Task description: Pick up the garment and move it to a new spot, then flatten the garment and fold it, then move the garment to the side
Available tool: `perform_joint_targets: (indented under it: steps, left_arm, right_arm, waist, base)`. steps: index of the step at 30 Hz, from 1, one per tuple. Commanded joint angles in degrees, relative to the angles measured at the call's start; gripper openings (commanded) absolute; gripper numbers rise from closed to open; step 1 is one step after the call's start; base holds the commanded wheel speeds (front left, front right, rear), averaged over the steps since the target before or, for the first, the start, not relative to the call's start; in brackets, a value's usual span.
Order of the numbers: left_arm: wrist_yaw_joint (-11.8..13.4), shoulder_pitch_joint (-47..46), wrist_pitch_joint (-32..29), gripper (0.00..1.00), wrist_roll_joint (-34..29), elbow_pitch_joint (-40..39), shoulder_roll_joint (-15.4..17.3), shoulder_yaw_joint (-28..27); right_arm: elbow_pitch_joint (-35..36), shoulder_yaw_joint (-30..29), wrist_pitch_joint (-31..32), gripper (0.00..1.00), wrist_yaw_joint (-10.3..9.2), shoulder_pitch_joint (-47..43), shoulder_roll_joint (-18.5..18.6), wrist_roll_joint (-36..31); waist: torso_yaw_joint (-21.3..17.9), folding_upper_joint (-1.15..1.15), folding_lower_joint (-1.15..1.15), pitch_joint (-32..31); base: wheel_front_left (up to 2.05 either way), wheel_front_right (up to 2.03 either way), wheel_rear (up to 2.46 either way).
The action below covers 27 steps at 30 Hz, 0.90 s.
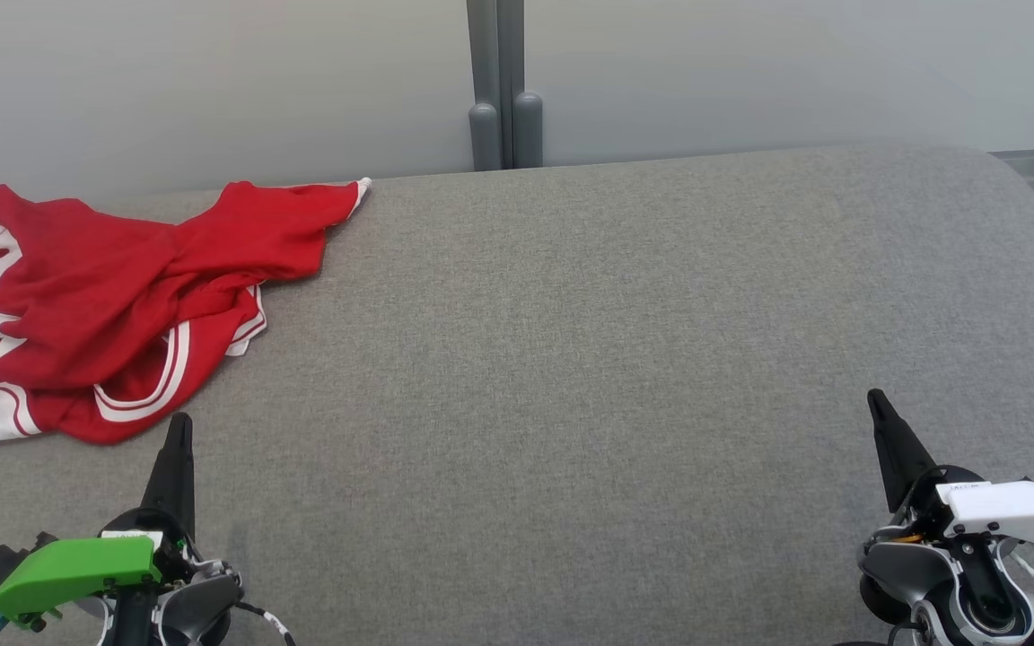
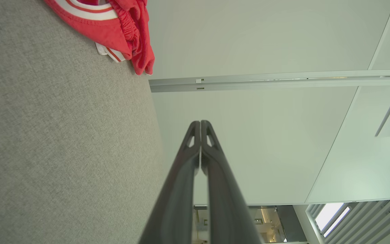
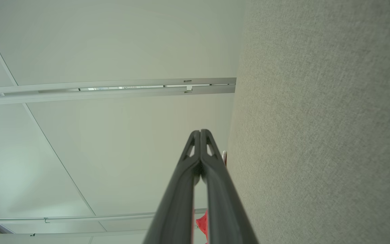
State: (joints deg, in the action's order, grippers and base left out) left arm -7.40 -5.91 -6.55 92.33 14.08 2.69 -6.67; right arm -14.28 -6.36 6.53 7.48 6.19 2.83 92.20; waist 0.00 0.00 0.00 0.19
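Observation:
A red garment (image 1: 113,296) with white stripes and a white panel lies crumpled at the far left of the grey fabric surface (image 1: 616,359), one sleeve reaching toward the back edge. Its striped hem (image 2: 113,30) appears at the top of the left wrist view, and a red scrap of the garment (image 3: 202,223) peeks between the fingers in the right wrist view. My left gripper (image 1: 179,431) rests shut just below the garment's front edge, holding nothing. Far off at the lower right, my right gripper (image 1: 876,404) is also shut and empty.
A pale wall with a grey vertical post (image 1: 503,85) runs behind the surface's back edge. The wide grey middle and right of the surface lie between the two grippers. The garment's white part hangs over the left edge.

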Motion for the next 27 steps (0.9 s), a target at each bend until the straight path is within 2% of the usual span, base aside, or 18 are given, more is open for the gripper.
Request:
perform_joint_targets:
  steps: [1,27]
  left_arm:
    - [-0.2,-0.9,-0.3,0.0,0.1,-0.1,0.5,-0.1]
    - [-0.2,-0.9,-0.3,0.0,0.1,-0.1,0.5,-0.1]
  right_arm:
    - [0.3,0.0,0.0,0.0,0.03,0.5,0.1,0.4]
    - [0.3,0.0,0.0,0.0,0.03,0.5,0.1,0.4]
  waist:
    - [0.0,0.0,0.0,0.0]
    - [0.0,0.0,0.0,0.0]
  base:
    - [0.0,0.0,0.0]
    - [0.0,0.0,0.0]
